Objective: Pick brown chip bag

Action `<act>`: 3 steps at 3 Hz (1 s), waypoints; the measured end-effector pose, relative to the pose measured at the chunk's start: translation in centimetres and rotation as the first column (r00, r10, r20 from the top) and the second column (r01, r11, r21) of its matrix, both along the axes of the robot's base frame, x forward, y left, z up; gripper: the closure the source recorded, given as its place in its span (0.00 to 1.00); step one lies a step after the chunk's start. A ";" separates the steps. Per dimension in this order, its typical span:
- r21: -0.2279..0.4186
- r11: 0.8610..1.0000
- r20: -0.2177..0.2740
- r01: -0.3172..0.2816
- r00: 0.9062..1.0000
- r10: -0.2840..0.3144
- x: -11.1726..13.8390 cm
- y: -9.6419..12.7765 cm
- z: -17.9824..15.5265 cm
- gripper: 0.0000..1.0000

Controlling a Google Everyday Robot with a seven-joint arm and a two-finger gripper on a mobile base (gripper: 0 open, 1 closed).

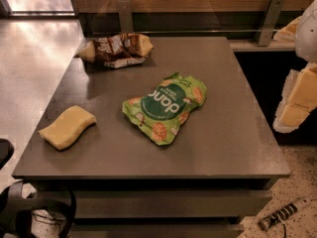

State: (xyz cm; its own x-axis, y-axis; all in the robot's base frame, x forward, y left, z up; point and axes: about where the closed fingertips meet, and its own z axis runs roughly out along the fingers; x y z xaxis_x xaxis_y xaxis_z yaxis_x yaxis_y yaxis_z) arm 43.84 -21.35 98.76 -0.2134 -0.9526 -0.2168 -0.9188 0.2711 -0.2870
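Note:
The brown chip bag [117, 48] lies crumpled at the far left corner of the grey table [233, 148], dark brown with white lettering and tan ends. My gripper [296, 102] hangs at the right edge of the view, beyond the table's right side. It is well to the right of the bag, nearer to me than it, and holds nothing that I can see.
A bright green pouch [166, 108] lies in the middle of the table. A pale yellow wavy sponge [67, 127] lies near the front left. A wall with metal brackets [270, 21] runs behind the table. A dark object [29, 212] sits at the bottom left.

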 end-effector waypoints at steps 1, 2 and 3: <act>0.002 1.000 0.006 -0.001 1.000 0.001 0.0 0.1 0.1 0.00; 0.045 0.999 0.031 -0.015 0.999 0.013 1.1 1.0 -0.3 0.00; 0.098 0.994 0.067 -0.056 0.997 0.050 3.2 3.3 -1.0 0.00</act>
State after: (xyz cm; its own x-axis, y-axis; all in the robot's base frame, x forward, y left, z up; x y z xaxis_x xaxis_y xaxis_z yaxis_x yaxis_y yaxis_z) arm 47.01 -18.05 97.78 -0.1459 -0.9351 -0.3230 -0.9132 0.2529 -0.3196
